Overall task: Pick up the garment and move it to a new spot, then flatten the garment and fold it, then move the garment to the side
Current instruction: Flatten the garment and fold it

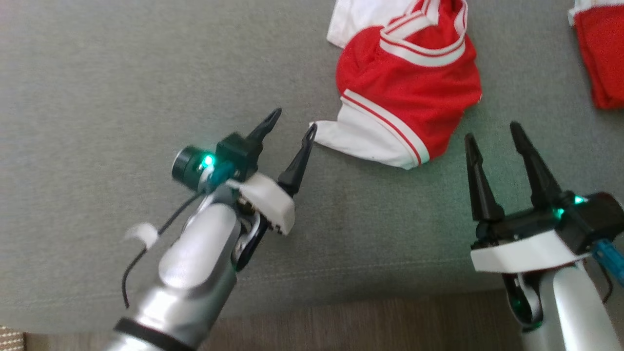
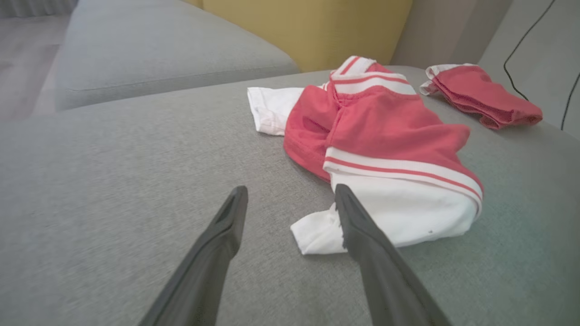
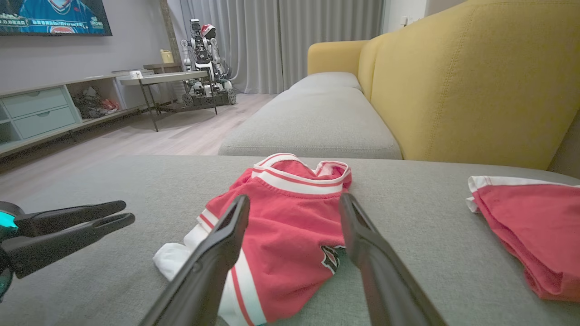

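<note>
**Crumpled jersey lies on grey cushion, both grippers empty**

The red-and-white mesh jersey [image 1: 409, 83] [image 2: 385, 136] [image 3: 290, 226] lies crumpled in a heap on the grey woven fabric seat cushion [image 1: 122, 73] [image 2: 113, 181] [image 3: 430, 217]. Its striped collar is turned up on top, and a white sleeve corner points out toward my left arm.

My left gripper [image 1: 295, 120] [image 2: 291, 190] [image 3: 127, 212] sits just beside that white corner. Its two dark fingers are spread apart with nothing between them. One fingertip reaches the edge of the cloth, and I cannot tell whether it touches.

My right gripper [image 1: 492, 131] [image 3: 294, 198] stands near the jersey's other low edge but apart from it. Its fingers are spread wide and grip nothing.

Beyond the jersey on the right arm's side, well apart from it, a second red garment with white trim [image 1: 602, 53] [image 2: 485, 99] [image 3: 525, 226] lies folded on the same cushion.

Behind the jersey rises the mustard-yellow upholstered sofa back [image 2: 308, 31] [image 3: 476, 81]. A thin black cable [image 2: 521, 45] runs down the pale wall past the folded garment.

Nearer to me than the jersey, past the cushion's seamed front edge, there is a strip of brown wood-grain floor [image 1: 390, 317].
</note>
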Tool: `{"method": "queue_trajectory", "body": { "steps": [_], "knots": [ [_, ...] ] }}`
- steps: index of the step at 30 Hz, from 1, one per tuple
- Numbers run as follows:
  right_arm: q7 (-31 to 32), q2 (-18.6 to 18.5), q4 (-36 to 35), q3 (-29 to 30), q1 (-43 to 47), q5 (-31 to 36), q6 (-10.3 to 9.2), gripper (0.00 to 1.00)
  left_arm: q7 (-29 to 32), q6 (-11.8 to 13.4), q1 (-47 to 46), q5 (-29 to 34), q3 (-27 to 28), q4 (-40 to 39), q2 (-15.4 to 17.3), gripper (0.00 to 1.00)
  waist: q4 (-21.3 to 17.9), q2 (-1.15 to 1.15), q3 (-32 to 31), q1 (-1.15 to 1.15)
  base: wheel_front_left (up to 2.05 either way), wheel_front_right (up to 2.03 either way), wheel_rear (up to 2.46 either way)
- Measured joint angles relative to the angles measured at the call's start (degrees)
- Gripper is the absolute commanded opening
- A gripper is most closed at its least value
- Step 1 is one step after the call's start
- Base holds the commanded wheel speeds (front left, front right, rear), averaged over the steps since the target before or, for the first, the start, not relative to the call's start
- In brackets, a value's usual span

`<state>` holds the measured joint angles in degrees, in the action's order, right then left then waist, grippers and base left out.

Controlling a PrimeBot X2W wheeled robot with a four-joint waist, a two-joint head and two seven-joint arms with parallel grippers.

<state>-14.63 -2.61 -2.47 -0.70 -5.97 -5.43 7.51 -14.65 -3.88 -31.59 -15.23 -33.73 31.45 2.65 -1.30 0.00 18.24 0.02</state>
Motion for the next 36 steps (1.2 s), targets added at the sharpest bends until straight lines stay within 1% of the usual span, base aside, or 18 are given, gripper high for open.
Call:
{"method": "queue_trajectory", "body": {
  "steps": [7,9,12,16,20,21,22,23,24,25,26,28,32,34,36],
  "knots": [
    [0.00,-0.02,-0.35,0.07,-1.76,0.47,0.00,1.00,0.00,-0.80,-7.33,-4.24,-6.17,5.58,-0.12,1.00,-2.52,0.00,3.48,-0.01,0.00,0.00,0.00],
    [0.00,-0.04,-0.37,-0.44,-1.77,2.49,0.00,1.00,0.00,-1.15,-8.97,-4.70,-7.70,6.86,-0.18,1.00,-3.17,0.00,4.14,-0.01,0.00,0.00,0.00],
    [0.00,-0.01,-0.68,-1.41,-1.86,3.35,0.00,1.00,0.00,-0.91,-11.21,-5.65,-8.95,7.91,-0.21,1.00,-4.04,0.00,5.07,-0.01,0.00,0.00,0.00],
    [0.00,-0.03,-0.93,-1.32,-2.41,3.35,0.00,1.00,0.00,-0.13,-13.59,-6.42,-10.49,9.47,-0.26,1.00,-4.96,0.00,6.02,-0.01,0.00,0.00,0.00],
    [0.00,-0.03,-1.04,-1.13,-3.14,3.34,0.00,1.00,0.00,-0.13,-14.44,-7.99,-11.92,11.41,-0.25,1.00,-5.55,0.00,6.52,-0.02,0.00,0.00,0.00],
    [0.00,-0.03,-1.04,-1.08,-3.14,3.34,0.00,1.00,0.00,-0.13,-14.60,-8.17,-12.12,11.69,-0.25,0.83,-5.66,0.00,6.65,-0.02,0.00,0.00,0.00],
    [0.00,-0.03,-1.04,-1.05,-3.14,3.34,0.00,1.00,0.00,-0.14,-14.76,-8.23,-12.37,11.95,-0.25,0.56,-5.77,0.00,6.76,-0.02,0.00,0.00,0.00],
    [0.00,-0.03,-1.04,-1.05,-3.15,3.34,0.00,1.00,0.00,-0.15,-14.98,-8.32,-12.68,12.34,-0.25,0.42,-5.87,0.00,6.86,-0.02,0.00,0.00,0.00],
    [0.00,-0.03,-1.04,-1.05,-3.18,3.31,0.00,1.00,0.00,-0.16,-15.22,-8.32,-12.95,12.60,-0.25,0.31,-5.95,0.00,6.94,-0.02,0.00,0.00,0.00],
    [0.00,-0.03,-1.04,-1.05,-3.21,3.13,0.00,1.00,0.00,-0.18,-15.57,-8.40,-13.19,12.81,-0.25,0.18,-6.03,0.00,7.00,-0.02,0.00,0.00,0.00],
    [0.00,-0.03,-1.03,-1.01,-3.27,2.94,0.00,1.00,0.00,-0.22,-15.98,-8.65,-13.35,12.89,-0.25,0.00,-6.11,0.00,7.03,-0.02,0.00,0.00,0.00],
    [0.00,-0.03,-1.02,-0.87,-3.53,2.56,0.00,1.00,0.00,-0.24,-16.77,-8.62,-13.37,13.01,-0.25,0.00,-6.24,0.00,7.03,-0.02,0.00,0.00,0.00],
    [0.00,-0.03,-0.92,-0.65,-4.18,1.80,0.00,1.00,0.00,-1.25,-17.65,-8.62,-13.05,12.47,-0.22,0.00,-6.72,0.00,6.39,-0.02,0.00,0.00,0.00],
    [0.00,-0.03,-0.91,-0.59,-4.17,1.02,0.00,1.00,0.00,-2.09,-17.66,-8.94,-12.15,10.68,-0.19,0.00,-7.13,0.00,5.81,-0.02,0.00,0.00,0.00],
    [0.00,-0.03,-0.83,-0.62,-4.18,0.24,0.00,1.00,-0.01,-2.77,-17.69,-11.00,-12.09,8.17,-0.18,0.00,-7.68,0.00,5.11,-0.02,0.00,0.00,0.00]
  ]
}}
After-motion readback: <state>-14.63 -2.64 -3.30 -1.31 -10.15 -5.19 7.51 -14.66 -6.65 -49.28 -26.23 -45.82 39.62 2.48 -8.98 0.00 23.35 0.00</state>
